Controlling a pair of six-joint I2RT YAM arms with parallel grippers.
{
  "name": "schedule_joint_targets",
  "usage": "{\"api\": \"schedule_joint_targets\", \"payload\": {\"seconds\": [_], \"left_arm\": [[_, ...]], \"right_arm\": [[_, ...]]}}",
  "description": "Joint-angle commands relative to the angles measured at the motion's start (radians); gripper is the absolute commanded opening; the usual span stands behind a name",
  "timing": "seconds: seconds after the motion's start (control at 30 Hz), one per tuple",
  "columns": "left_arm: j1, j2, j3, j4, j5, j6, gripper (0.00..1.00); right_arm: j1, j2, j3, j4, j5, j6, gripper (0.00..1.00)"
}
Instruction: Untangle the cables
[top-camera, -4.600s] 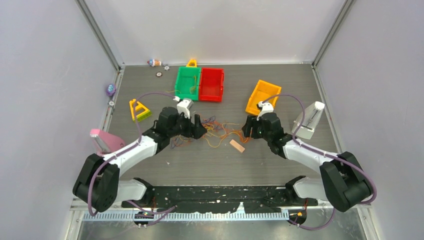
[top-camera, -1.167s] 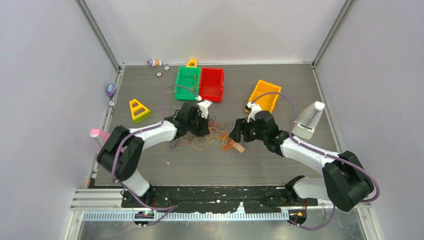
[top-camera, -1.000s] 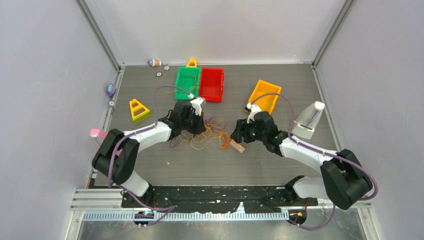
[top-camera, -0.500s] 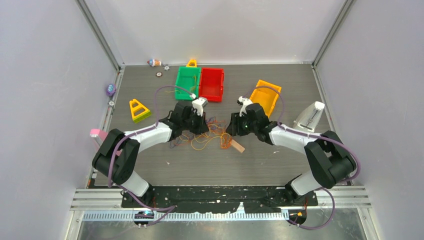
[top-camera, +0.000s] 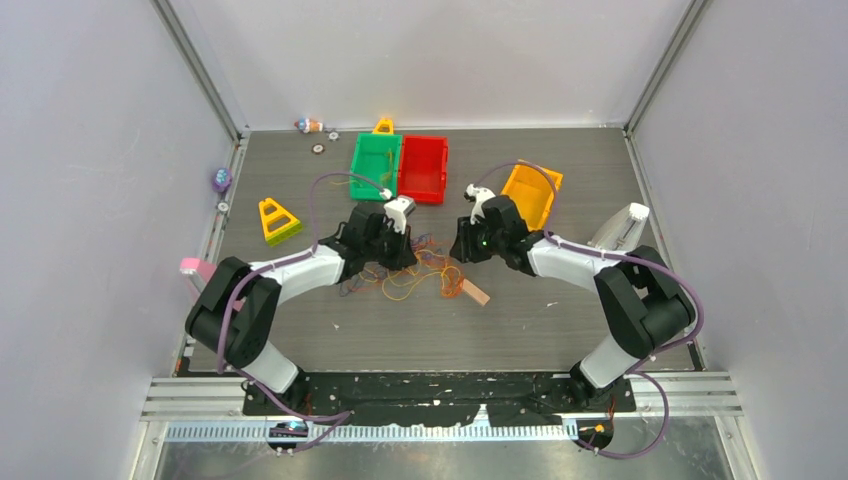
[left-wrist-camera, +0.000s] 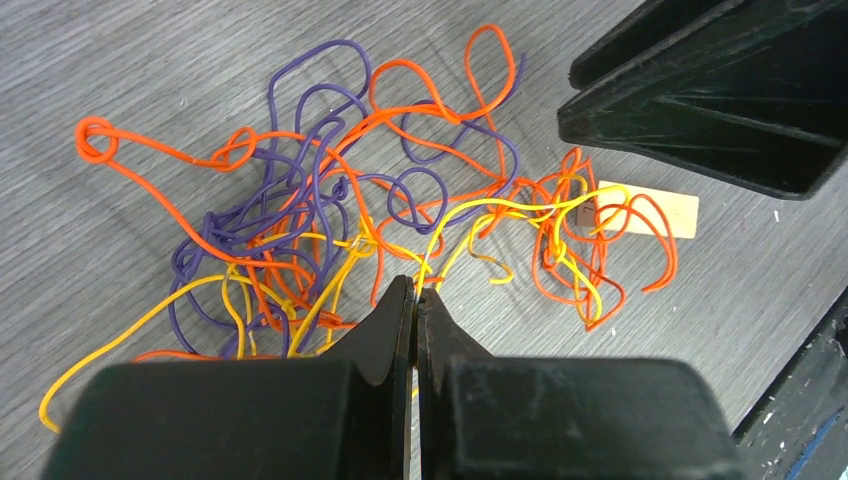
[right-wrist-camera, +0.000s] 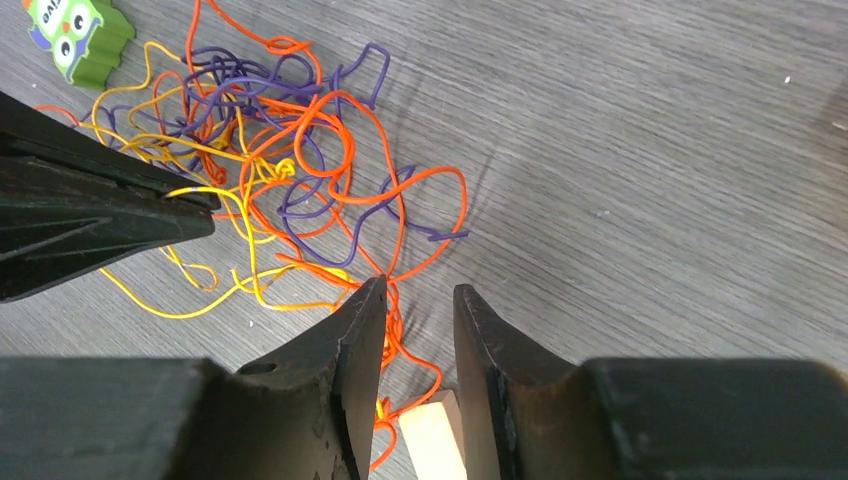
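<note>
A robotics lab test cell: plain grey walls (top-camera: 100, 150) and aluminium posts (top-camera: 195, 65) box in a dark counter (top-camera: 420, 330). A left arm (top-camera: 300, 270) and a right arm (top-camera: 565, 262) are bolted at its near edge. Coloured bins (top-camera: 376, 165) and toys (top-camera: 277, 218) lie farther back.

No word, number or brand could be read anywhere in the views. The only sign-like thing was a cartoon owl's face with big round eyes, printed on a green block (right-wrist-camera: 78, 38) that lay on the tabletop (right-wrist-camera: 650, 150) at the far left corner of the right wrist view. A few pale marks beside the face were cut off by the edge of that view, and they were too partial to make out as letters.
</note>
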Motion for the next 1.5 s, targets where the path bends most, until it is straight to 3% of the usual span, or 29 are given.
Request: {"api": "schedule_joint_targets", "payload": {"seconds": [0.0,0.9,1.13,1.37,1.47], "left_arm": [[0.002,0.024,0.04,-0.027,-0.034,0.002,0.0],[0.012,0.04,0.056,-0.05,-0.033,-0.001,0.0],[0.011,0.041,0.056,-0.048,-0.029,-0.001,0.0],[0.011,0.036,0.051,-0.04,-0.025,0.001,0.0],[0.012,0.034,0.049,-0.039,-0.023,0.001,0.0]], "right_arm": [[0.0,-0.024,-0.017,0.008,0.015,-0.019,0.36],[0.049,-0.01,-0.037,0.059,-0.041,-0.025,0.39],[0.05,0.051,0.017,0.038,-0.015,-0.023,0.32],[0.061,0.083,0.033,0.053,-0.037,-0.015,0.32],[0.062,0.076,0.031,0.048,-0.029,-0.013,0.23]]}}
